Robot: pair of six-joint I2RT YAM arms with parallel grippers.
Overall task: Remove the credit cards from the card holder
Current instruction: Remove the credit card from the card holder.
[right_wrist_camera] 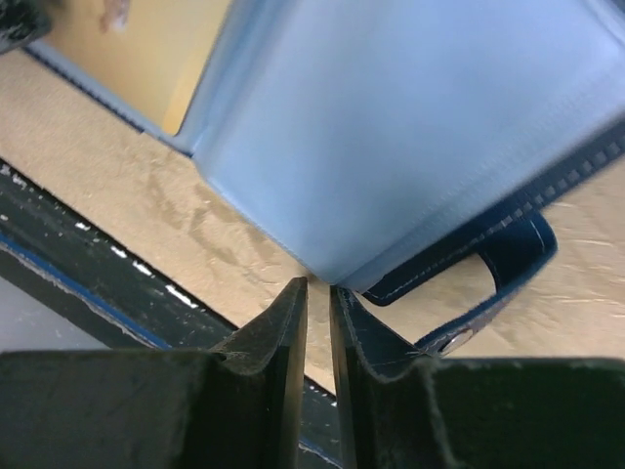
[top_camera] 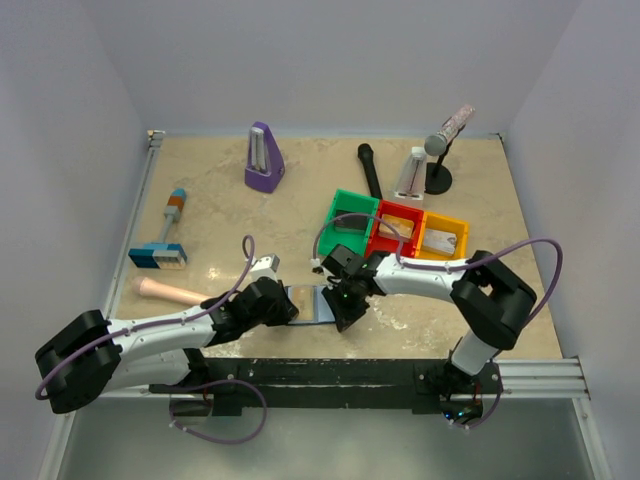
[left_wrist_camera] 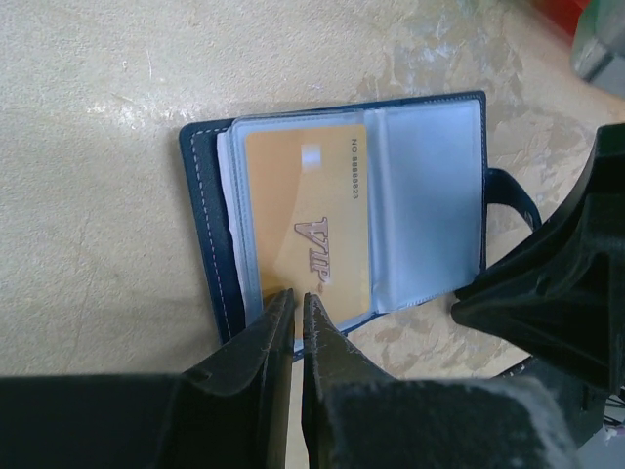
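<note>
The card holder [top_camera: 312,302] lies open and flat near the table's front edge, navy outside [left_wrist_camera: 209,195] with pale blue-grey panels [right_wrist_camera: 391,127] and a snap tab [right_wrist_camera: 513,259]. A gold credit card [left_wrist_camera: 303,205] marked VIP sits in the clear sleeve of its left half; other cards cannot be made out. My left gripper [top_camera: 296,312] [left_wrist_camera: 297,296] is shut to a thin slit, tips at the gold card's near edge with nothing seen between them. My right gripper [top_camera: 340,318] [right_wrist_camera: 319,285] is shut to a narrow gap, tips touching the near right corner of the pale panel.
Green [top_camera: 350,215], red [top_camera: 398,228] and yellow [top_camera: 445,236] bins stand behind the holder. A purple metronome [top_camera: 263,158], a black microphone [top_camera: 370,170], a microphone on a stand [top_camera: 440,150], a blue-handled tool [top_camera: 160,250] and a pink cylinder [top_camera: 170,292] lie around. The black rail [top_camera: 350,370] runs along the front edge.
</note>
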